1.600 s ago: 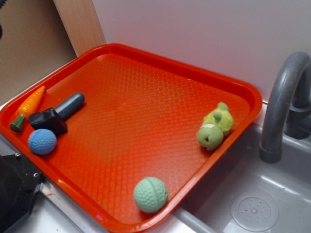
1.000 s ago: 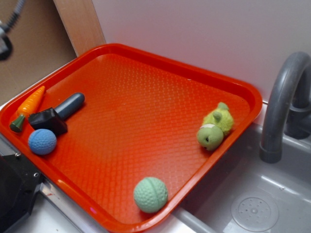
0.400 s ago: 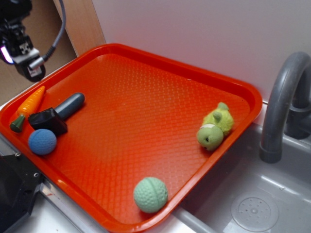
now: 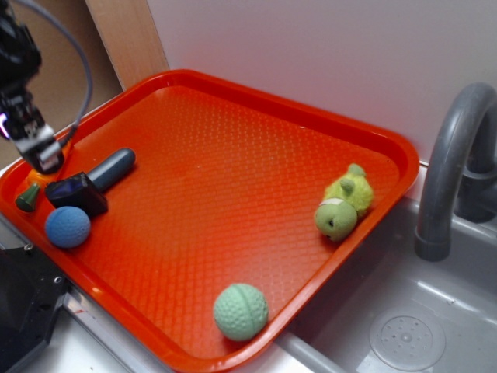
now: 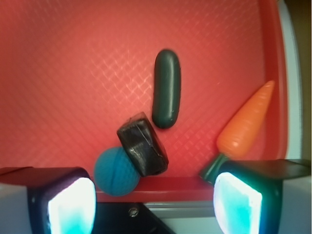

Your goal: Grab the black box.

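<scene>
The jaws (image 5: 155, 200) stood wide apart and empty, their two pale glowing pads framing the lower corners of the wrist view, nothing between them. Just ahead of the gap, slightly toward the left pad, lay the black box (image 5: 142, 144), a small matte block with hard angular edges, tilted on the diagonal. Against its near left side sat the blue ball (image 5: 117, 171), dimpled like a golf ball, touching it. Beyond the box, its rounded end close against the box's far corner, lay a smooth dark capsule-shaped cylinder (image 5: 166, 88). Off toward the right pad rested a glossy plastic carrot (image 5: 246, 121), its green stub nearest that pad. All sat on the red tray (image 5: 73, 73), its surface embossed with a fine diamond grid. From the exterior view the jaws (image 4: 39, 159) hung above the tray's left corner, just behind the box (image 4: 76, 193) and not touching it. By my judgement the grab had not begun: lining up, descent, closing and lifting all remained.
</scene>
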